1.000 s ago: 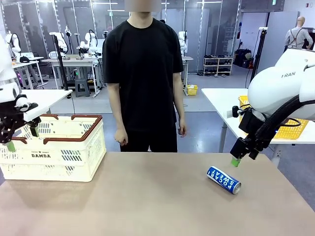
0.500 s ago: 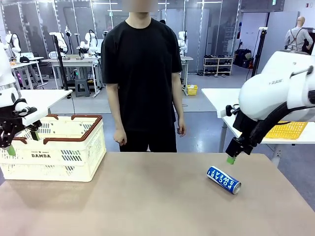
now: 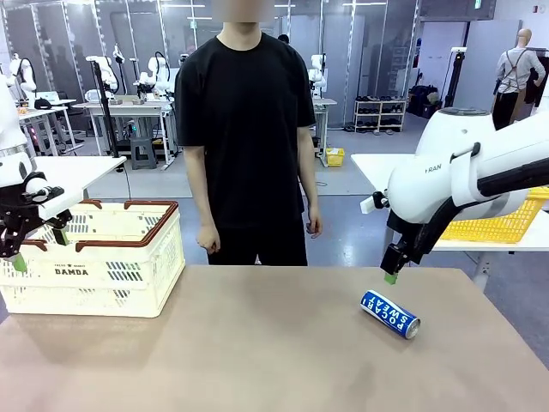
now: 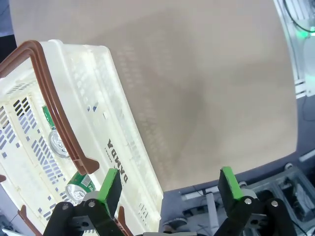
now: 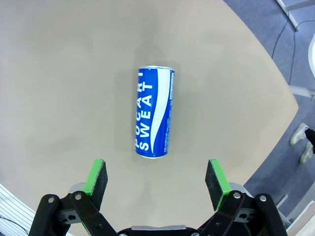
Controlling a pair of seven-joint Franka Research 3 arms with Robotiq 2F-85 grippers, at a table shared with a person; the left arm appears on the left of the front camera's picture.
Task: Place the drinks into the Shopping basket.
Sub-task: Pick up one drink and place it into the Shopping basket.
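Front view: blue can (image 3: 389, 314) flat, diagonal.

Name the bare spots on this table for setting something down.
Free: the broad table stretch between basket and blue can, plus the whole near edge. Crowded: inside the basket, where green cans lie, and around the blue can, with the open right gripper just above.
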